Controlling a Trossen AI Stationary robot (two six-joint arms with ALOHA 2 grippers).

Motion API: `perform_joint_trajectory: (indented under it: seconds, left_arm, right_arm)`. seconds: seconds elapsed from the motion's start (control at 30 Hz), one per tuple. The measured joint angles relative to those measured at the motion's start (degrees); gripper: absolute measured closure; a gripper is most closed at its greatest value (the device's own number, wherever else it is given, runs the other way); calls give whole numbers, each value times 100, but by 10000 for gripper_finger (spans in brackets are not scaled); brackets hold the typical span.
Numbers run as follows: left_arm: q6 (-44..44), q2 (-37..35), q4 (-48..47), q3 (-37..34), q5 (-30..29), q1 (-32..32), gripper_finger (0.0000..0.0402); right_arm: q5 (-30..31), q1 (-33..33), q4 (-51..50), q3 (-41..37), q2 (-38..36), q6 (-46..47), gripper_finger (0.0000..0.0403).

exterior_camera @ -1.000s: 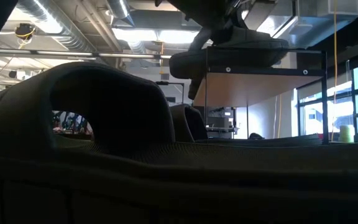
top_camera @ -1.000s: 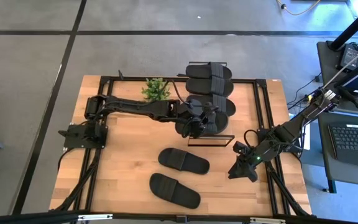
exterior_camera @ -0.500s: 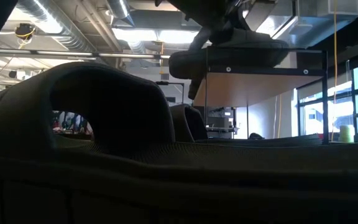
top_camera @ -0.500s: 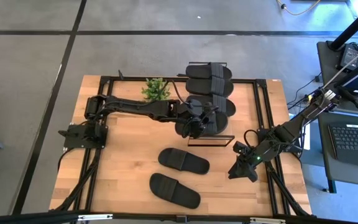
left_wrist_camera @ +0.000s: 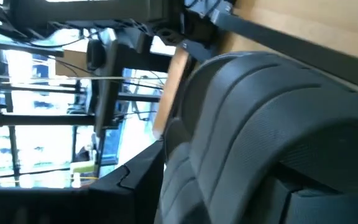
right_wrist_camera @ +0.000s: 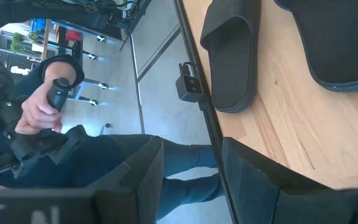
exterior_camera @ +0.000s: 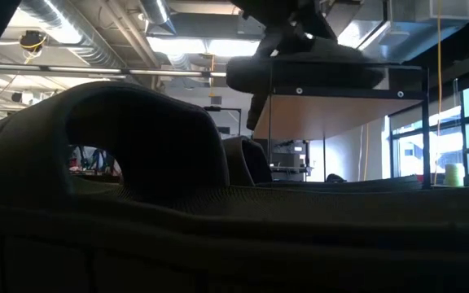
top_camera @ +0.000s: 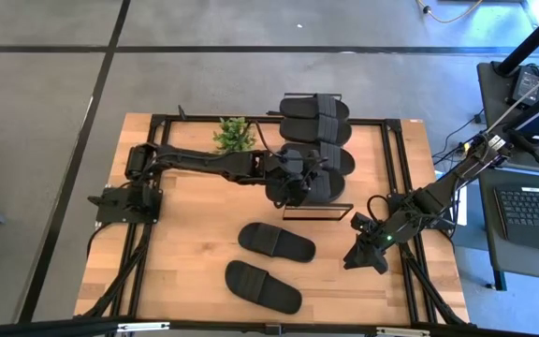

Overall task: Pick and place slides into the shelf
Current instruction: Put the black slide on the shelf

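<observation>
Grey concrete floor is showing all round the wooden table (top_camera: 195,215), and a small green plant (top_camera: 234,134) is standing near its far edge. Right of the plant, the shelf (top_camera: 316,154) is sitting at the table's far middle, its black frame reaching past the far edge. Two slides (top_camera: 314,119) are lying side by side on its far part, and another slide (top_camera: 335,159) is lying on the shelf nearer.

Reaching in from the left, the left gripper (top_camera: 286,187) is hanging over the near end of the shelf, its fingers opened to let go of a slide (top_camera: 321,185) that is lying across that end. In the low view this slide (exterior_camera: 304,73) is sitting level with the shelf's top rail, above its wood board (exterior_camera: 332,114). In the left wrist view its ribbed strap (left_wrist_camera: 260,124) is filling most of the frame, next to the shelf's wood.

Two more slides are resting flat on the table, near of the shelf: one (top_camera: 277,241) closer to the shelf, the other (top_camera: 263,286) by the near edge.

Over by the right edge, the right gripper (top_camera: 368,255) is waiting, raised, with its fingers (right_wrist_camera: 253,186) spread apart. Its wrist view is showing a person's hand (right_wrist_camera: 42,106) beyond the table, gripping a dark handle.
</observation>
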Motion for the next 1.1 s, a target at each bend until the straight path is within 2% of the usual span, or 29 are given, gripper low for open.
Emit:
perform_joint_trajectory:
  seconds: [0.3, 0.63, 0.77, 0.93, 1.1]
  left_arm:
    - [-190, -195, -52, -1, -72, -123, 224]
    - [-413, -184, -49, -1, -683, -84, 224]
    - [-496, -180, -41, -1, -693, -92, 224]
    - [-1041, -178, -55, -1, -676, -106, 224]
    - [-1054, -173, -81, -1, -738, -104, 224]
  right_arm:
    - [-11, 0, -18, 0, -4, -22, 236]
    - [-46, 0, -48, 0, -4, -42, 236]
    - [-46, 0, -46, 0, -4, -38, 236]
    - [-47, 0, -46, 0, -4, -33, 236]
    - [-48, 0, -44, 0, -4, 2, 236]
